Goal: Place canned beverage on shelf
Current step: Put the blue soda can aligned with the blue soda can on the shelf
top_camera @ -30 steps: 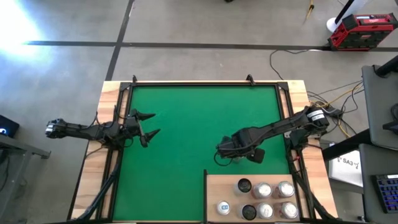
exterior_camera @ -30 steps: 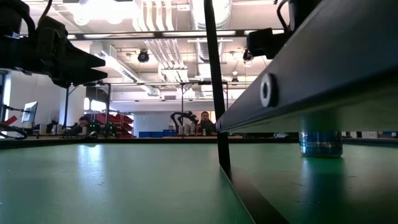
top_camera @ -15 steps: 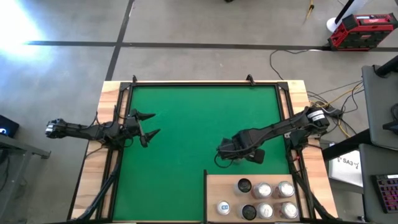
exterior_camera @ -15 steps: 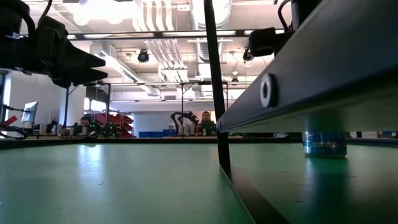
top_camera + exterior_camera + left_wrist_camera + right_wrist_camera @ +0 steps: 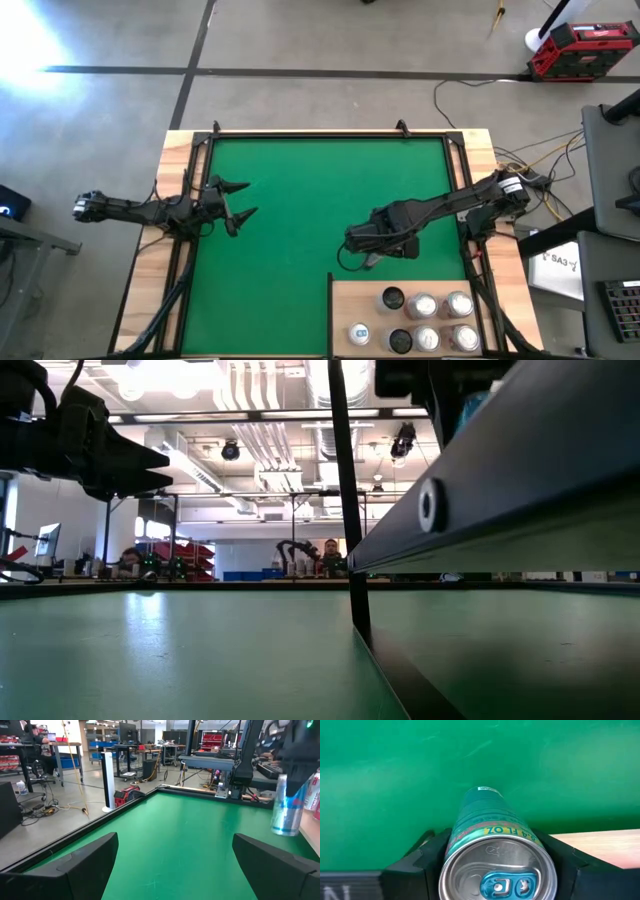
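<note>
From above, you cannot see the can; the right gripper (image 5: pixel 362 240) and its arm cover it; the shelf (image 5: pixel 350 300) is cut off by the picture's bottom edge; the labels of the cans (image 5: pixel 440 322) on it are too small to read. In the low view the shelf's edge (image 5: pixel 480 490) hides part of the view above the table's right side. In the right wrist view the can (image 5: pixel 492 845) loses its lower rim to the picture's edge, and its print reads only in part.
</note>
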Controlling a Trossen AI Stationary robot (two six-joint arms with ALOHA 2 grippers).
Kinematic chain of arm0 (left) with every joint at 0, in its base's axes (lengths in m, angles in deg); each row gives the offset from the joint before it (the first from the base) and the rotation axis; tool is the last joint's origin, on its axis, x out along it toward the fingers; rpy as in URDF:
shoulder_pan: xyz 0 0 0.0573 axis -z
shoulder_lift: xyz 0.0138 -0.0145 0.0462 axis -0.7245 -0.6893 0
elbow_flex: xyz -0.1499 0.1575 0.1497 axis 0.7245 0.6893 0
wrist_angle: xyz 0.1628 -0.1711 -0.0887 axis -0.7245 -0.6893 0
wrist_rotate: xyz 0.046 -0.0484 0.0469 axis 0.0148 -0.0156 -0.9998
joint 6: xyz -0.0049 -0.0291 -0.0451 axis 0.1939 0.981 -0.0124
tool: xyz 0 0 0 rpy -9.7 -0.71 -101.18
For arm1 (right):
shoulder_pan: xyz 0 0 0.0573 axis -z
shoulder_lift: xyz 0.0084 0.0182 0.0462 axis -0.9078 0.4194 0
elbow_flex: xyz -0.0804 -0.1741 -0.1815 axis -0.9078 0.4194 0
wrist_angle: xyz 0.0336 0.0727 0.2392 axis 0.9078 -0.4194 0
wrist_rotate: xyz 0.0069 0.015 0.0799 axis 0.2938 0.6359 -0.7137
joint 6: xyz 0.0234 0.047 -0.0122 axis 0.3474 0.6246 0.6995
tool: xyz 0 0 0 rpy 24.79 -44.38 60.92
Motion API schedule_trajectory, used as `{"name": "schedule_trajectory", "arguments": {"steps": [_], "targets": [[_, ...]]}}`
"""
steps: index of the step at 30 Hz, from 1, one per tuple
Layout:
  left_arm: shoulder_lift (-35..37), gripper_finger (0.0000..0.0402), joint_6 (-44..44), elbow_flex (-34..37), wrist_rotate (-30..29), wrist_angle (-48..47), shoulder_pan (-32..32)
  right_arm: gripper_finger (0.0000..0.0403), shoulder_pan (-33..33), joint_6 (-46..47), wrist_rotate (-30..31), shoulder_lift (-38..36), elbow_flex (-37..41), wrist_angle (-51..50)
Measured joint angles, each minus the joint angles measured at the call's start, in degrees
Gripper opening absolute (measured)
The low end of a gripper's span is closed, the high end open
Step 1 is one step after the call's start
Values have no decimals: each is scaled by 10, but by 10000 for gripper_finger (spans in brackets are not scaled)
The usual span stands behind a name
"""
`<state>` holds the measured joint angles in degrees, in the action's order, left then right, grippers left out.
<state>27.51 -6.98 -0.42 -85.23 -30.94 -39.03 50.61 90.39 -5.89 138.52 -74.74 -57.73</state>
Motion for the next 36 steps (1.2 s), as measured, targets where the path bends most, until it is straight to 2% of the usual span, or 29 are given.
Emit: {"name": "schedule_trajectory", "arguments": {"steps": [10, 17, 24, 28, 36], "targets": [[0, 378, 0, 0, 0, 0, 0, 220, -4, -121, -22, 8, -66, -17], [0, 378, 0, 0, 0, 0, 0, 220, -8, -256, -52, 63, -137, -49], [0, 378, 0, 0, 0, 0, 0, 220, -22, -384, -51, 131, -249, -140], [0, 378, 0, 0, 0, 0, 0, 220, -34, -463, -50, 168, -299, -156], [0, 378, 0, 0, 0, 0, 0, 220, -50, -482, -45, 214, -375, -172]]}}
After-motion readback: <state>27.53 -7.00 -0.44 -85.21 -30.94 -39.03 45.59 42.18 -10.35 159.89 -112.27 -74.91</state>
